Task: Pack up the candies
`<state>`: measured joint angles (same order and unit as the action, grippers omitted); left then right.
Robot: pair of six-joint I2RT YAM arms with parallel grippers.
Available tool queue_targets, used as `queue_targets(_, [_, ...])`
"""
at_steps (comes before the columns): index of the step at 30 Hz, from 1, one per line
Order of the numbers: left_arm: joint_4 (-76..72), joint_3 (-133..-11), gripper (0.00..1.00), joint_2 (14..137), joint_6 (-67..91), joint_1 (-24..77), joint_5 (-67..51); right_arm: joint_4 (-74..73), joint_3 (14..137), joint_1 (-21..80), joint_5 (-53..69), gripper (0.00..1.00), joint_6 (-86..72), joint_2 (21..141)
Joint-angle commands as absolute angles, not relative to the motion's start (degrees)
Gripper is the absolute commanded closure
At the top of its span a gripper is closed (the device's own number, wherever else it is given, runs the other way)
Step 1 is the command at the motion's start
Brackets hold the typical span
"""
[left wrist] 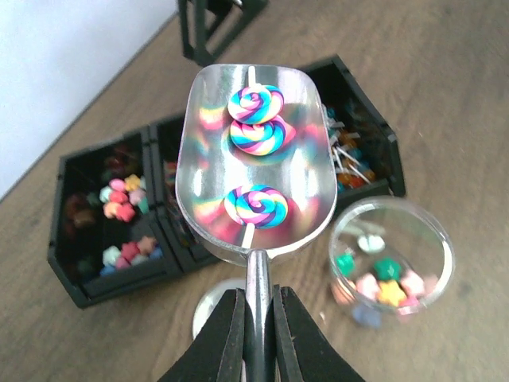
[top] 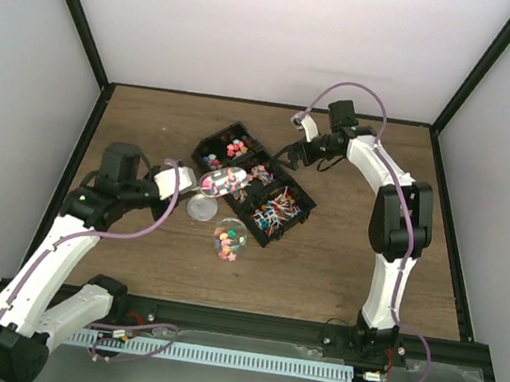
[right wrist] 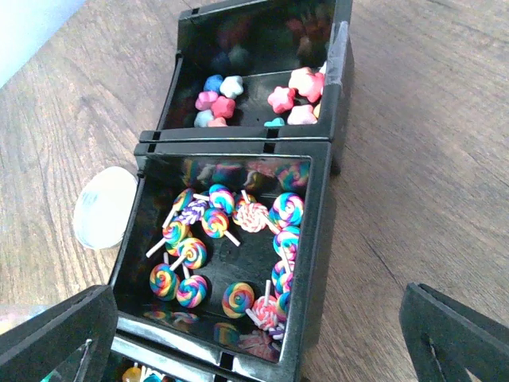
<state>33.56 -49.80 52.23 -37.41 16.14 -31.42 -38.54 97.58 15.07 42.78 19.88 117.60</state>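
Lollipop candies [left wrist: 256, 137], three, are carried in a metal scoop [left wrist: 207, 175], handle clamped narrow by the left tool [left wrist: 254, 318]. Scoop is best held level, moved to the clear jar [left wrist: 437, 239] just right of the tool, tipped slowly. Right tool [top: 291, 153] is spread wide over the lollipop bin [right wrist: 318, 239].
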Motion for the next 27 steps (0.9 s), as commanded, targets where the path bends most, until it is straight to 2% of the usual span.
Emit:
queue_targets(1, [48.9,-52.0,0.96,49.5,-46.9,15.5,-33.0,-37.4,96.7,14.9,44.7,0.0,19.7,115.3])
queue_targets(11, [63.9,-54.3,0.96,46.7,-56.9,15.5,-29.6,-36.8,96.7,16.5,44.7,0.0,19.2,115.8])
queue_targets(27, [71.4,-60.3,0.96,54.6,-63.2,15.5,-26.3,-37.3,97.0,16.9,43.8,0.0,19.3,115.4])
